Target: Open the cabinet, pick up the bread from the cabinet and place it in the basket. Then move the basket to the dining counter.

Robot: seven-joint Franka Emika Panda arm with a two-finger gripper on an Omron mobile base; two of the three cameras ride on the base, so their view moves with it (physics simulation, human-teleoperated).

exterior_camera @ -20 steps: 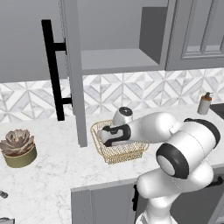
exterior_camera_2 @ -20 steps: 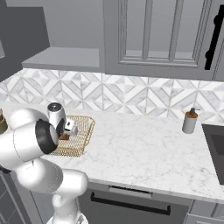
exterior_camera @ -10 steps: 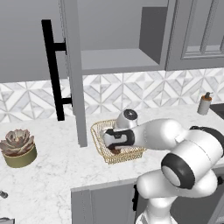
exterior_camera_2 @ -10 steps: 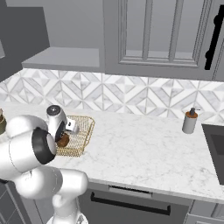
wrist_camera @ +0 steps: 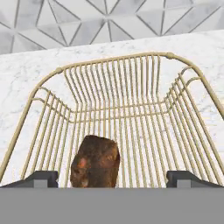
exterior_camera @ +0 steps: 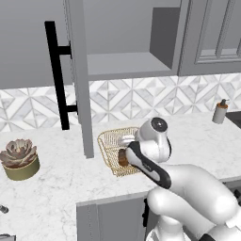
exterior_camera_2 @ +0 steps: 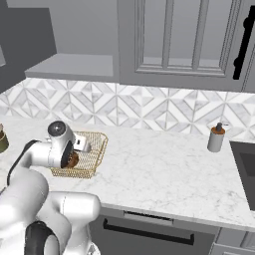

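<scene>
1. the bread point(wrist_camera: 95, 161) lies inside the basket point(wrist_camera: 114, 60) on its wire floor, near the side closest to the hand.
2. the gripper point(wrist_camera: 113, 178) hangs over the basket with its fingers point(wrist_camera: 40, 177) spread wide apart, one on each side of the loaf and holding nothing.
3. the basket point(exterior_camera: 113, 143) sits on the marble worktop point(exterior_camera: 61, 188), under the open cabinet point(exterior_camera: 127, 63), whose door point(exterior_camera: 77, 80) is swung out.
4. a succulent in a pot point(exterior_camera: 19, 159) stands well to the left, and a soap dispenser point(exterior_camera_2: 216, 138) well to the right.

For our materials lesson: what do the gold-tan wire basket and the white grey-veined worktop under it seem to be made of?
The gold-tan wire basket looks like thin metal rods with a brass-like finish, judging by its slim bars and thicker rim. The white grey-veined worktop looks like polished marble or an imitation of it.
</scene>
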